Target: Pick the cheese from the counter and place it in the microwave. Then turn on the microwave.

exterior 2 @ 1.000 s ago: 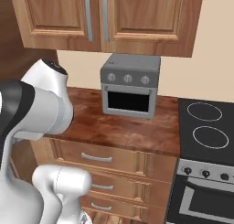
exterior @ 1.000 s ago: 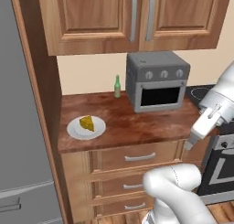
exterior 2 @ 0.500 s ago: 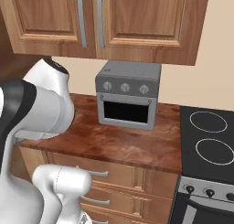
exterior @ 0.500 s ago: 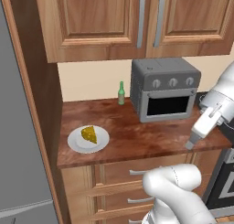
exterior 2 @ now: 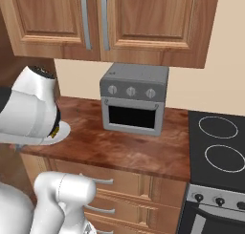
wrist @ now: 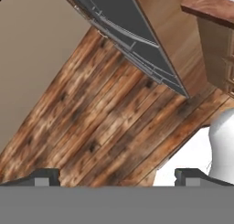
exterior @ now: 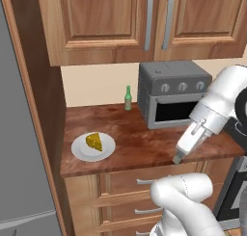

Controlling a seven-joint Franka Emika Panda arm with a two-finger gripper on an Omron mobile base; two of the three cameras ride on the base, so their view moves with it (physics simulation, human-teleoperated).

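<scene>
While the cheese point(exterior: 94, 141) sits on a white plate point(exterior: 79, 151) at the left end of the bench point(exterior: 140, 143), the fingers point(exterior: 178, 158) hang off the bench's front right edge, well apart from it and holding nothing. In the hand view the 2 tips point(wrist: 45, 176) stand wide apart at the bottom, open, and look down at the wooden floor point(wrist: 105, 122) rather than at the bench top.

The cheese is a small yellow-orange wedge, and I judge it light, fairly firm and a little slick on its cut faces. It should bear a moderate squeeze, though hard pressure could dent it. The best hold is probably across the 2 flat sides of the wedge, near its thicker back, coming down from above so the plate stays put. A grip near the thin point would likely slip or let the wedge twist.

From the fingers, the cheese lies far to the left and a little further back on the bench. A green bottle point(exterior: 128, 98) stands by the wall behind it, and a grey 3-knob oven point(exterior: 173, 93) sits on the bench to the right of them, toward the back. No black microwave can be made out.
</scene>
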